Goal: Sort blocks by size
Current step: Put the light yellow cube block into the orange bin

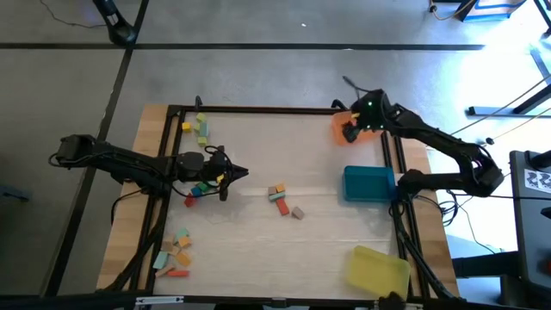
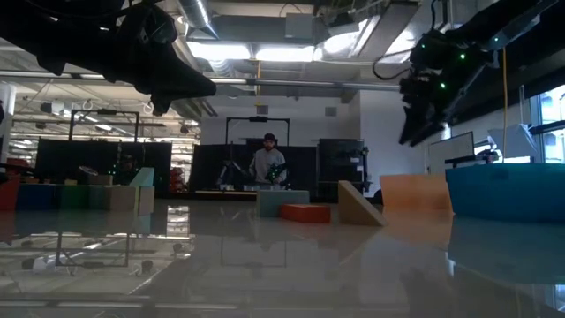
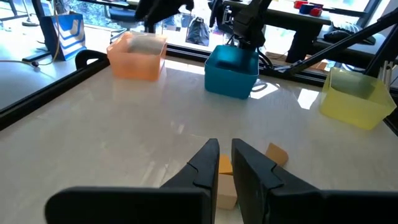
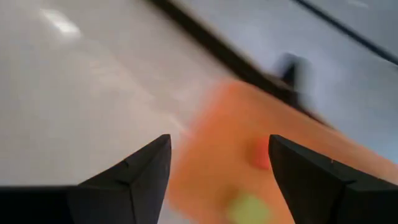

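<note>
Along the desk's left edge the blocks [image 1: 200, 127] are lying in three loose groups, one near the far corner, one mid-edge and one toward the near corner, and my left gripper [image 1: 232, 176] is hovering beside the middle group with its fingers [image 3: 208, 163] pressed together and nothing between them. Five more blocks are sitting at the centre of the desk [image 1: 284, 146], just ahead of that gripper; if I am dropping low while reaching for them, I am risking nudging them apart rather than taking one cleanly.

Over at the far right corner my right gripper [image 1: 352, 131] is hanging above the orange tray [image 1: 340, 127], fingers [image 4: 140, 171] spread wide, with a red and a yellow-green block showing blurred inside the tray below. From this height a release may be bouncing a block off the rim and onto the desk. The blue tray [image 1: 368, 182] and the yellow tray [image 1: 379, 267] are standing along the right edge; misjudging a block's size is sending it to the wrong one.
</note>
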You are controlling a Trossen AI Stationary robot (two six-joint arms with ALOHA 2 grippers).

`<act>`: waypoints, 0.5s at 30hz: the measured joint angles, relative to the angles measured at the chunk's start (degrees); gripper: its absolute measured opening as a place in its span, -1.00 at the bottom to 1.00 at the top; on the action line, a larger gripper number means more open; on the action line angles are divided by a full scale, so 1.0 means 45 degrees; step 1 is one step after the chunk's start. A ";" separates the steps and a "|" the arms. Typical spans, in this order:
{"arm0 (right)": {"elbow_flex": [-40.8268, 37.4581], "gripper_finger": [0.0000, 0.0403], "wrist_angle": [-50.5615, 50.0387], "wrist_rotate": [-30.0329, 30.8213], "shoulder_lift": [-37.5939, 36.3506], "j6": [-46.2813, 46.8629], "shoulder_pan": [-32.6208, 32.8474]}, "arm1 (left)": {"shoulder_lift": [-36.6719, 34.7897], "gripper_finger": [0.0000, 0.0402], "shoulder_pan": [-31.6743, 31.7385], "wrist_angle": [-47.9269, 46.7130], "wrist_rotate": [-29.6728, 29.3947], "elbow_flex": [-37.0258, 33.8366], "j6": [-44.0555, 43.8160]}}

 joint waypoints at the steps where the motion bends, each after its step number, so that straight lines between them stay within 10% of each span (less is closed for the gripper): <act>1: 0.0000 0.33 0.0129 -0.0511 0.0000 -0.0005 0.0364 | 0.0000 -0.85 0.0000 0.0000 0.0000 0.0000 0.0003; 15: -0.0005 0.25 0.3180 -0.1795 0.0019 -0.0190 0.5949 | 0.0000 -0.85 -0.0005 0.0005 0.0000 -0.0005 0.0249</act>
